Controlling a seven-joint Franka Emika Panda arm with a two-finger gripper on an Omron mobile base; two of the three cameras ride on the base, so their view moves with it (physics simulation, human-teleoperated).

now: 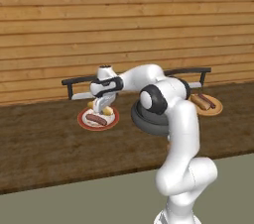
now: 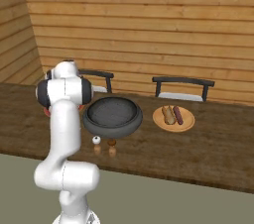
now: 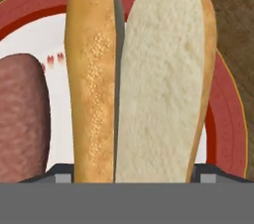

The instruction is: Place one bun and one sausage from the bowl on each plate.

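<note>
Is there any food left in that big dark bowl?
No, in the right base view the dark bowl shows just its bare speckled inside.

Arm (image 1: 181, 134): glossy white shell, rounded tubular links with smooth bulging housings. Joints dark grey to black, reading as bands and round caps between the white segments; 1 large dark disc with a white centre cap on the elbow in the left base view. Same arm in the right base view (image 2: 64, 119): black ring at each side of the upper joint housing. Hand: white block with a black band. Gripper (image 1: 101, 105): light grey fingers. No cables, screws or markings visible.
</note>
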